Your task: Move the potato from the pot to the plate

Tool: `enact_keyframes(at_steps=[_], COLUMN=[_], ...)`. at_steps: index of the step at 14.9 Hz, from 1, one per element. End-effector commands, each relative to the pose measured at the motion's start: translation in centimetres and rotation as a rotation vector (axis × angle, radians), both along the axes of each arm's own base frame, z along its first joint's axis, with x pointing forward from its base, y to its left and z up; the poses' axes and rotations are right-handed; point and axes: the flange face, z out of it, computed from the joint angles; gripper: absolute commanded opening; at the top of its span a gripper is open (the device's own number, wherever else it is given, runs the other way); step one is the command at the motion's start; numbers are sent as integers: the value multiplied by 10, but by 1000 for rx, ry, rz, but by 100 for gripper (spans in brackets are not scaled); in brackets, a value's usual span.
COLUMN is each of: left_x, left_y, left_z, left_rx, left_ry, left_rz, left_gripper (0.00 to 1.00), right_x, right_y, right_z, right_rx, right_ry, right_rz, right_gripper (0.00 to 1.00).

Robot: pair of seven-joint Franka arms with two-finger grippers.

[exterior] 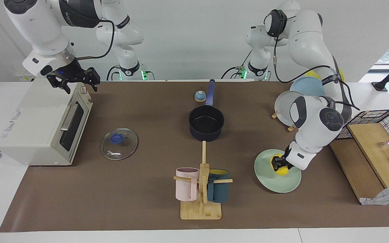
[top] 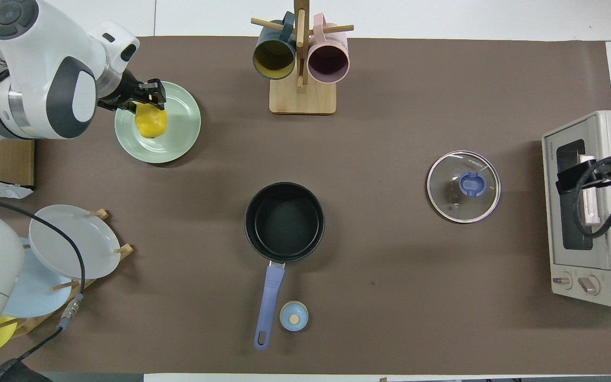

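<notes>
The yellow potato (exterior: pixel 283 170) (top: pixel 150 121) is on or just above the pale mint-green plate (exterior: pixel 277 185) (top: pixel 181 132), toward the left arm's end of the table. My left gripper (exterior: pixel 279 164) (top: pixel 148 104) reaches down over the plate and is shut on the potato's top. The navy pot (exterior: pixel 206 123) (top: pixel 284 222) stands mid-table with nothing inside, its blue handle pointing toward the robots. My right gripper (exterior: pixel 77 82) (top: pixel 581 178) waits open in the air over the toaster oven.
A toaster oven (exterior: pixel 42 125) (top: pixel 592 212) stands at the right arm's end, with a glass lid (exterior: pixel 119 143) (top: pixel 463 185) beside it. A mug rack (exterior: pixel 201 189) (top: pixel 301 63) stands farther from the robots than the pot. Upright plates (exterior: pixel 285 108) (top: pixel 67 241) and a wooden board (exterior: pixel 373 148) flank the left arm.
</notes>
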Motion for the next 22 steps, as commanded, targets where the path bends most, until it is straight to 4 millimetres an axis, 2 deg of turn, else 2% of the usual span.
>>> enact_keyframes(at_steps=[1, 4, 5, 6, 8, 9, 11, 12, 15, 18, 20, 22], left_x=[-3, -9, -9, -8, -5, -4, -5, -13, -44, -95, -129, -161], left_y=[5, 6, 7, 8, 5, 4, 31, 38, 57, 65, 72, 73], left_z=[-7, -18, -19, -17, -10, 5, 60, 86, 161, 234, 270, 287], left_rx=[21, 21, 21, 20, 13, 12, 23, 25, 37, 40, 44, 48], left_ry=[-15, -13, -20, -24, -40, -53, -113, -115, -94, -54, -8, 41], left_rz=[-24, -56, -59, -63, -49, -40, -14, -6, 18, 19, 23, 19], left_gripper=[0, 2, 96, 100, 100, 100, 100, 100, 100, 100, 100, 100], right_x=[-4, -8, -9, -10, -10, -9, -8, -8, -7, -9, -9, -8], right_y=[2, 4, 4, 4, 3, 3, 0, -3, -2, -2, -2, 6], right_z=[-1, -2, -2, -3, -3, -2, -1, -1, -1, 1, 2, 3], right_rx=[-1, -1, -1, -3, -2, -3, -4, -2, -2, -2, -2, -2], right_ry=[-1, 27, 28, 32, 30, 22, 15, 14, 11, 14, 9, 3], right_rz=[-27, -27, -27, -27, -31, -43, -55, -58, -55, -54, -55, -44], right_gripper=[100, 100, 100, 100, 100, 100, 100, 100, 100, 100, 100, 100])
